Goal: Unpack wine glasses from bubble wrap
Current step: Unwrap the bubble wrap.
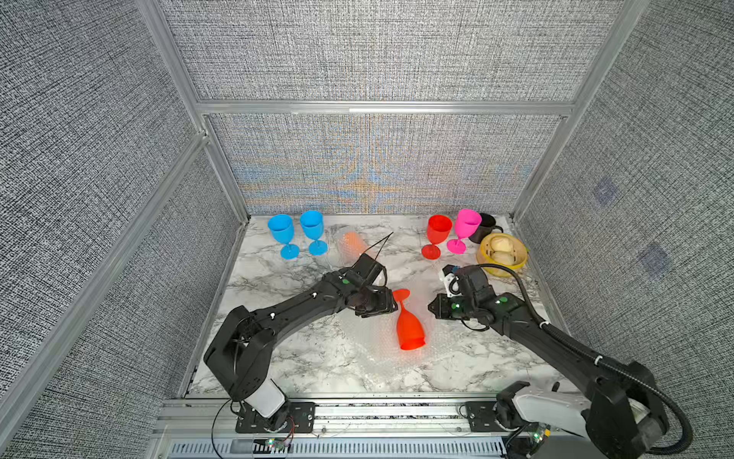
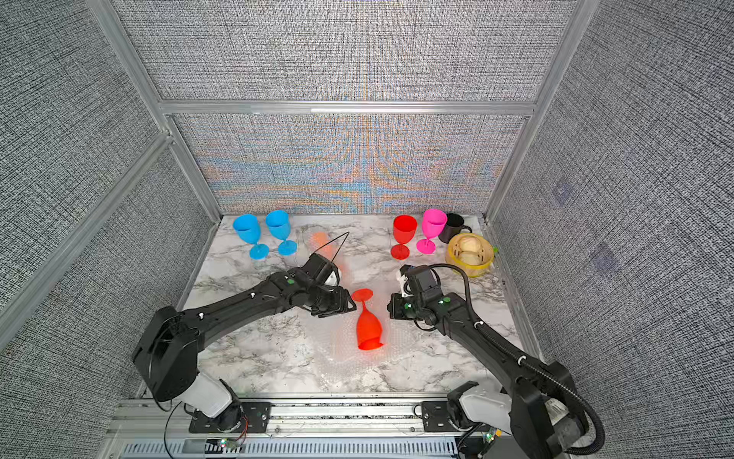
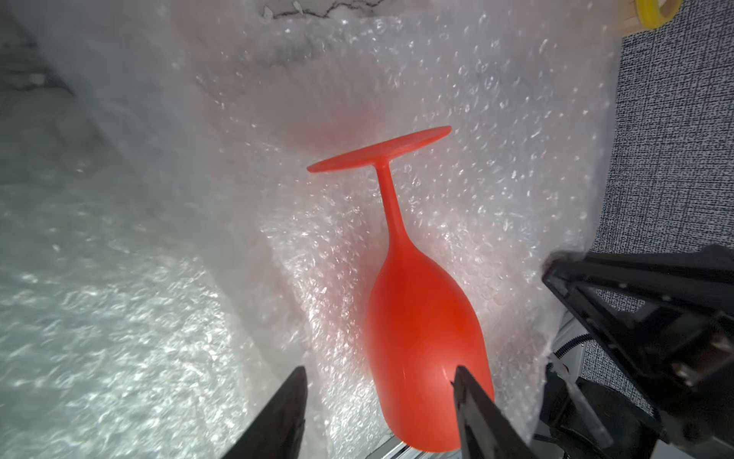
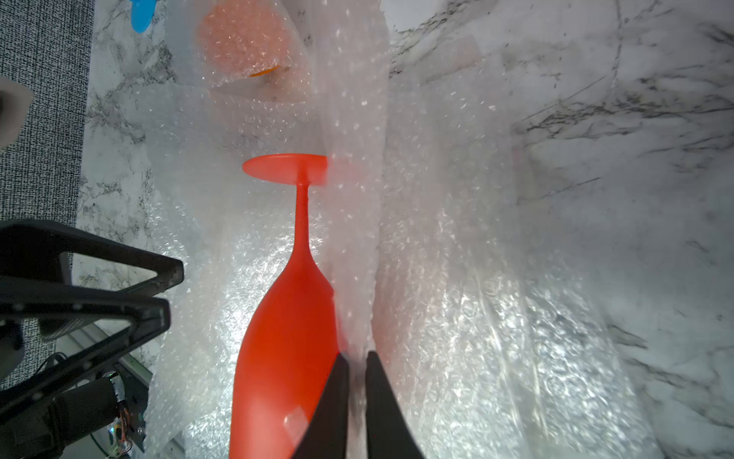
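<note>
A marbled tabletop (image 1: 302,357) seen from above. At the back left stand two blue goblets (image 1: 281,229). Beside them an orange goblet (image 1: 353,242) lies rolled in bubble wrap (image 4: 278,91). The left end effector (image 3: 379,369) hovers with its jaws wide and empty, one finger by the bowl of a red goblet (image 1: 409,330). This goblet lies on its side at centre on an opened sheet (image 1: 373,357), foot toward the back. The right end effector (image 4: 356,355) has narrow jaws around a raised fold of the sheet; whether they pinch it cannot be told. At the back right are a second red goblet (image 1: 438,230), a pink goblet (image 1: 465,224), a mug (image 1: 485,227) and a yellow bowl (image 1: 506,271).
</note>
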You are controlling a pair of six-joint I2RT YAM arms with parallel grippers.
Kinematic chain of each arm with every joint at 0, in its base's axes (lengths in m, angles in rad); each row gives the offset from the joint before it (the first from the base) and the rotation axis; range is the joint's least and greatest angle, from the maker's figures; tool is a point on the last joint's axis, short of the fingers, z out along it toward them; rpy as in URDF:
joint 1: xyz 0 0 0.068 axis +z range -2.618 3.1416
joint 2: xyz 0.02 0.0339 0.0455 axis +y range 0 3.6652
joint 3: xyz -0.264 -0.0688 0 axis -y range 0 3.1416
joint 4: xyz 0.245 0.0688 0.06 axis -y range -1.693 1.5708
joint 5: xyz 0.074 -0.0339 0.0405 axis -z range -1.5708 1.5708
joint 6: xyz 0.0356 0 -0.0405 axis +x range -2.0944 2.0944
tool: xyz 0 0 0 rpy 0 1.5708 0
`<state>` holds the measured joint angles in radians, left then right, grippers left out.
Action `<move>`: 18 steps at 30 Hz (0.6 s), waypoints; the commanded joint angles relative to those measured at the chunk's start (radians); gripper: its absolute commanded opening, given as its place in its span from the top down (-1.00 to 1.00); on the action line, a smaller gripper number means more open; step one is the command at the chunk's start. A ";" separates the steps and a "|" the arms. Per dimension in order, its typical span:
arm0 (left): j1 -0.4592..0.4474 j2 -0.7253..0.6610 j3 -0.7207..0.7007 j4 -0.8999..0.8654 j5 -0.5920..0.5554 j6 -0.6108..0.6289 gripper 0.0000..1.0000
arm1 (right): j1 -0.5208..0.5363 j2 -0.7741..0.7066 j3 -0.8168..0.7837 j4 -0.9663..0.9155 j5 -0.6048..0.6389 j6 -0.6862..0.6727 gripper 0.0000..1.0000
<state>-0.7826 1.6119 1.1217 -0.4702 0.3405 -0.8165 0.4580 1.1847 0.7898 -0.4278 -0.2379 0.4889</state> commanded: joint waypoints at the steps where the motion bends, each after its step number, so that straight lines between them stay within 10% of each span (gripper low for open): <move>1: 0.002 0.024 -0.021 0.008 -0.028 -0.003 -0.15 | -0.005 -0.021 0.017 -0.046 0.029 -0.017 0.49; 18: 0.005 -0.083 -0.049 -0.124 -0.148 0.085 -0.12 | 0.034 -0.004 0.230 -0.236 -0.033 -0.127 0.19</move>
<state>-0.7811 1.5661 1.0580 -0.5266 0.2592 -0.7891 0.4641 1.1408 0.9760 -0.5793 -0.2359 0.4026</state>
